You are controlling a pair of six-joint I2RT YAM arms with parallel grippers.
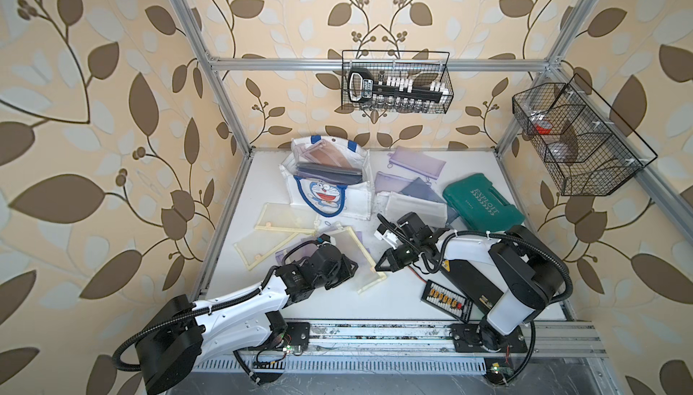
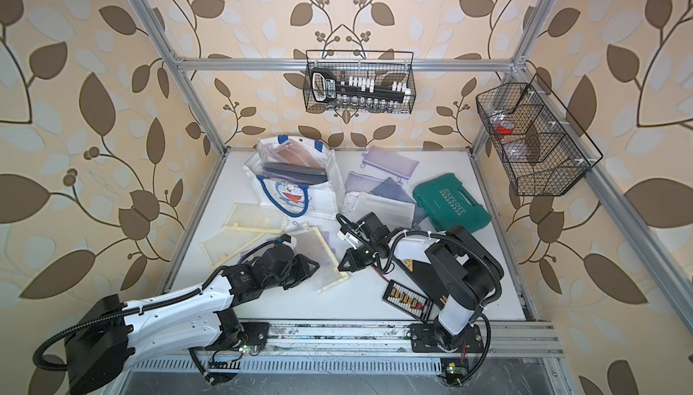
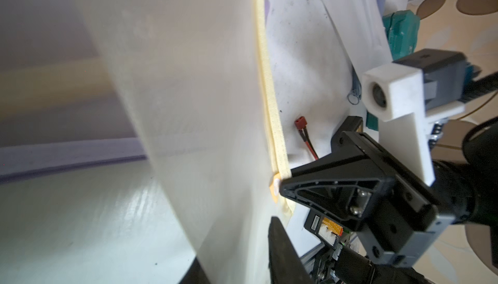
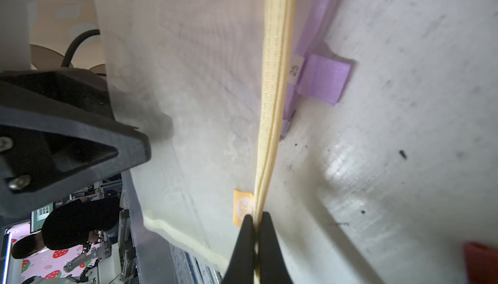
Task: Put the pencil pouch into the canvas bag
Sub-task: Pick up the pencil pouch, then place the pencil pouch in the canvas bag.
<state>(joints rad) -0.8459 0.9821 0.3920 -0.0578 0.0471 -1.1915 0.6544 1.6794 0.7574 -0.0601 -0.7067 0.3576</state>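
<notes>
the counter (image 1: 330,301) is crowded, and the canvas bag (image 1: 356,202) at its back already holds several pouches, so the limp pencil pouch (image 1: 358,247), towards the front between the two arms, could fold and catch on the bag's front rim. the right gripper (image 4: 256,218) is pinched tight on only the thin yellow trim (image 4: 272,107), which may slip free under sagging mesh; the left gripper (image 1: 354,267) straddles the other side, though i cannot tell whether it grips. open room lies above the bag, and the purple pouch (image 4: 323,80) underneath could drag along.
</notes>
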